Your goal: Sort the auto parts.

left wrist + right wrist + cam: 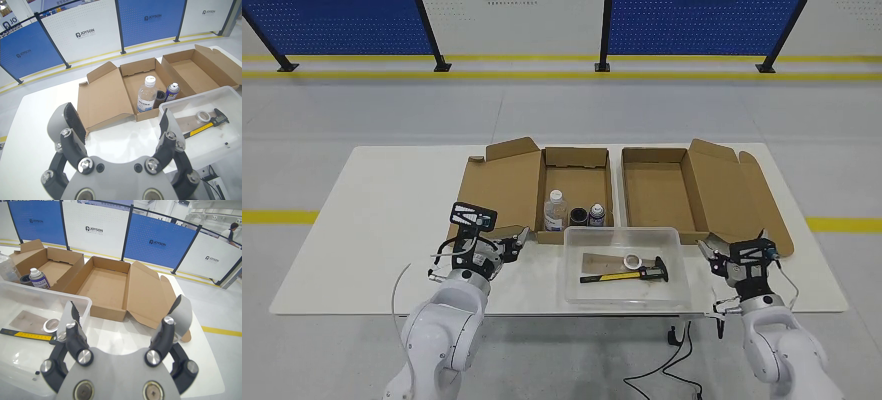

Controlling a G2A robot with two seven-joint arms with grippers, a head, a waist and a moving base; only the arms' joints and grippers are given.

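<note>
Black cylinder (161, 97) half hidden behind bottle (146, 95)

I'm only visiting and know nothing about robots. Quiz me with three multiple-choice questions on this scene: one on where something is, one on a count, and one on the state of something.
1. Where is the spray can?
A) on the floor
B) in the cardboard box with the bottle
C) held in the air

2. How many things stand in that box?
A) one
B) three
C) five

3. How are the left end effector and the right end effector?
A) both open, holding nothing
B) both shut
C) one gripping the bottle

Answers:
1 B: the can stands inside the box.
2 B: bottle, black cylinder and can.
3 A: each has its fingers spread, with nothing between them.
</note>
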